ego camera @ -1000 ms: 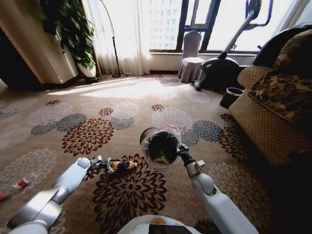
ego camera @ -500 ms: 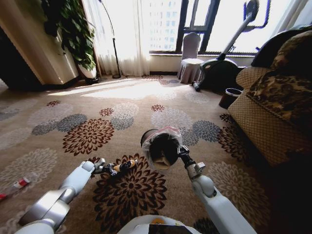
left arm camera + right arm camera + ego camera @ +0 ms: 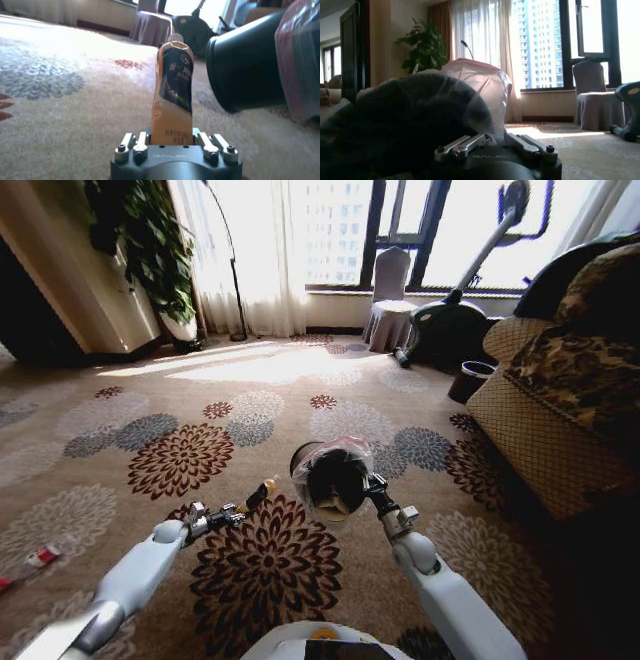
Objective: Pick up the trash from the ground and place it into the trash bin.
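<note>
left gripper [image 3: 171,139]: clamped on yellow-orange spouted pouch [image 3: 173,93], long axis pointing at bin
right gripper [image 3: 372,492]: gripping bag-lined round dark bin [image 3: 331,480], mouth tilted toward the robot, just right of pouch tip

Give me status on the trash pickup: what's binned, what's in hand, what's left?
Binned: something pale seems to sit inside the trash bin, contents unclear. In hand: the left hand is shut on the yellow-orange pouch, raised beside the bin and not yet inside, while the right hand holds the bin up by its rim. Left: a red-capped clear bottle lies on the carpet to the robot's left.
</note>
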